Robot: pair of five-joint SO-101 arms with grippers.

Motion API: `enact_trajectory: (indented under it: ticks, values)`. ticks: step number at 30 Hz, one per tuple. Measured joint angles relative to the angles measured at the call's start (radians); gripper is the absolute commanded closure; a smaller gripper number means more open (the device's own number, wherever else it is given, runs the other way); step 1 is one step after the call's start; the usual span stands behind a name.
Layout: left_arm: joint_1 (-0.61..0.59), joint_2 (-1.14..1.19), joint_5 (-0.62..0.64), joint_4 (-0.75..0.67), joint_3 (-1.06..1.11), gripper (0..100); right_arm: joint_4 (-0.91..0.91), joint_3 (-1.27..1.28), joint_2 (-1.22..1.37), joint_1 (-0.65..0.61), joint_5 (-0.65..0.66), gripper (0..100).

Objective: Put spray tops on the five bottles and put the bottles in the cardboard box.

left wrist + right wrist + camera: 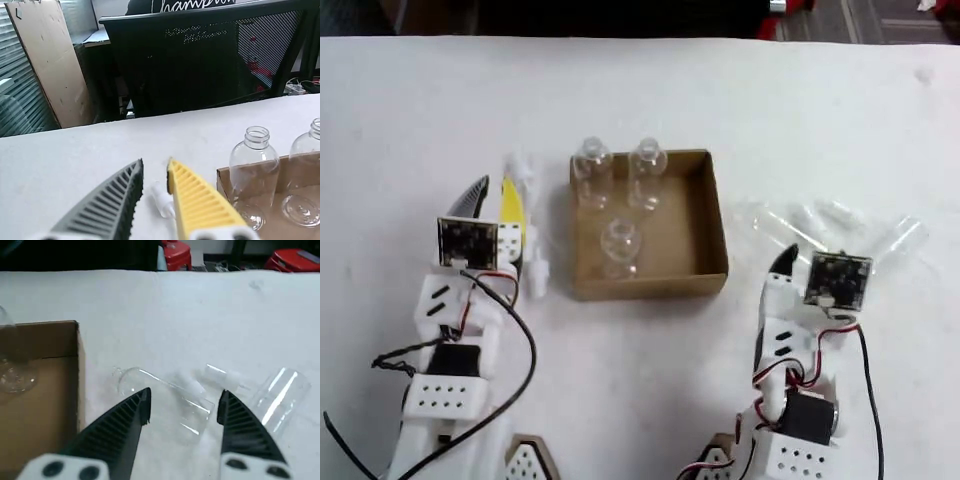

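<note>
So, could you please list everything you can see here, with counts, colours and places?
Table: one, white, under everything.
Cardboard box: one, brown, mid-table.
Standing bottles: three, clear, inside the box.
Lying bottles: two, clear, on the table right of the box.
Spray tops: at least two, white, left of the box.
Chair: one, black, behind the table.
Left gripper: one, grey and yellow, open, left of the box.
Right gripper: one, black, open, over a lying bottle.
</note>
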Motion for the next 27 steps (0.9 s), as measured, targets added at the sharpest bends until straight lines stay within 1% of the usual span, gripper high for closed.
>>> enact_trajectory:
  ticks: [4, 9, 13, 20, 23, 27]
  values:
    - [0.0, 0.0, 0.0, 0.0, 0.0, 92, 0.018, -0.114, 0.087, -0.063, 0.077, 80.4]
    - [0.0, 0.0, 0.0, 0.0, 0.0, 92, 0.046, -0.365, 0.408, -0.071, 0.138, 80.4]
    - [0.0, 0.0, 0.0, 0.0, 0.0, 92, 0.169, -0.663, 0.758, -0.072, 0.18, 80.1]
    - [0.0, 0.0, 0.0, 0.0, 0.0, 92, 0.437, -1.211, 1.37, -0.072, 0.196, 80.2]
    - [0.0, 0.0, 0.0, 0.0, 0.0, 92, 0.532, -1.416, 1.587, -0.089, 0.287, 80.1]
    - [0.0, 0.0, 0.0, 0.0, 0.0, 92, 0.66, -1.654, 1.834, -0.141, 0.482, 80.4]
